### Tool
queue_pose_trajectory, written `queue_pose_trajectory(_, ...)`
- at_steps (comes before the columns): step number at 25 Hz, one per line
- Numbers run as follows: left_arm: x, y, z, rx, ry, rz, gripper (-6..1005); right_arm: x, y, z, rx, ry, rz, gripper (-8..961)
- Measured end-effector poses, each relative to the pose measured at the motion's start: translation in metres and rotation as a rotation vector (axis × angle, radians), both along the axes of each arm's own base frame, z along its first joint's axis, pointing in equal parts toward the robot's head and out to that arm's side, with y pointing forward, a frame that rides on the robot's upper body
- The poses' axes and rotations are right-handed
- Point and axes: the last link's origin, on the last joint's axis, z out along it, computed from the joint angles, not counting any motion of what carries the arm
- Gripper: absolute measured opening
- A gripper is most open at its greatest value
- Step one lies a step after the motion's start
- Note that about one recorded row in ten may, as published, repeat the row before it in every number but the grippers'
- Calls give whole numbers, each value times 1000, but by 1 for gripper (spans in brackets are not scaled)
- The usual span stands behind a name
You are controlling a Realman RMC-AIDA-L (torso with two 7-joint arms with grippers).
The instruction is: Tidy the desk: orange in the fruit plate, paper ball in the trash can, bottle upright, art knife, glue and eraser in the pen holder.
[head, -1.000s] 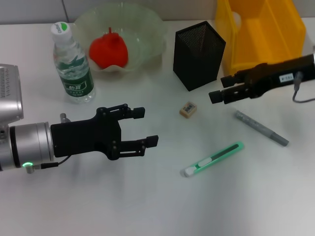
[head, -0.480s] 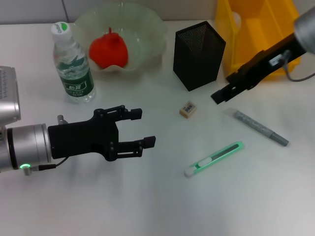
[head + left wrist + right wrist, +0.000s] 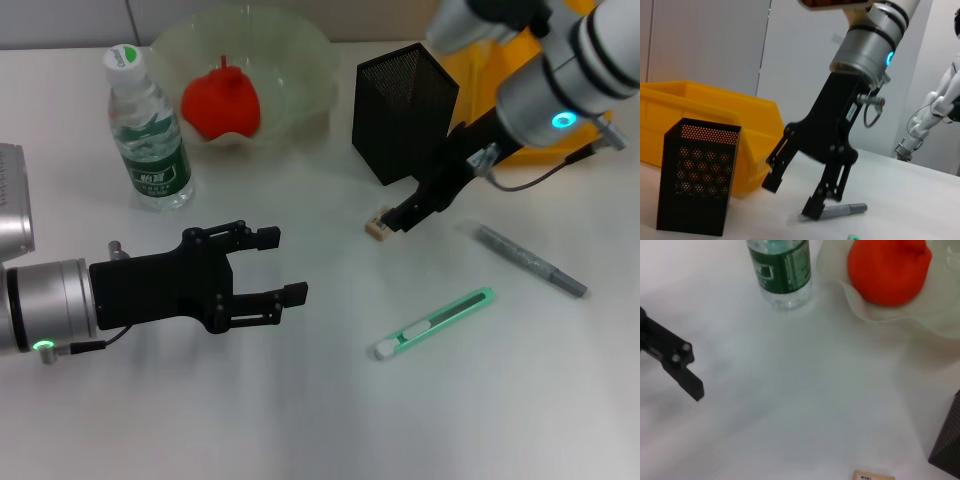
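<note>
- We see the R gripper [image 3: 398,217] low over the desk near centre of the head view, fingers spread apart w/ nothing between them, tips right at the eraser [image 3: 377,226].
- Whether the tips touch the eraser, we can't tell; it lies flat on the desk, just at 6 o'clock of the pen holder.
- From the L wrist cam the R gripper [image 3: 792,200] shows its two fingers apart, tips pointing down at the desk.
- L gripper [image 3: 281,266] sits at approx 8 o'clock in the head view, fingers released and wide, holding nothing, hovering over bare desk.
- Pen holder [image 3: 403,112], black mesh, upright at 12–1 o'clock, w/ the yellow bin [image 3: 530,70] just at its 3 o'clock side.
- Orange [image 3: 221,103] already in the fruit plate [image 3: 300,50] at 11 o'clock.
- Bottle [image 3: 147,132] upright, at 9 o'clock of the plate, near it.
- Art knife [image 3: 432,324], green, lies flat at approx 5 o'clock of the eraser, apart from it.
- Grey glue stick [image 3: 530,260] lies flat at 3–4 o'clock of the eraser, also apart, no gripper on it.
- R wrist cam shows the eraser [image 3: 874,475] at frame edge, plus bottle [image 3: 781,270] and orange [image 3: 889,268].
</note>
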Motion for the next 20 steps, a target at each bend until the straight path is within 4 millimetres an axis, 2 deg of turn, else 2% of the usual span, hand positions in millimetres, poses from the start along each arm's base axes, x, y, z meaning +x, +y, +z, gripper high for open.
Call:
queue_pose_trajectory(3, 0, 0, 0, 1, 1, 2, 804, 4, 0, -17, 4, -10, 15, 827)
queue_pose_trajectory(11, -3, 0, 3, 9, 2, 9, 804, 9, -1, -36, 17, -4, 39, 827)
queue_pose_trajectory(17, -3, 1, 3, 11, 4, 11, 804, 9, -3, -38, 13, -1, 45, 826)
queue_pose_trajectory(20, -4, 1, 5, 11, 6, 14, 804, 2, -12, -31, -46, 23, 77, 826)
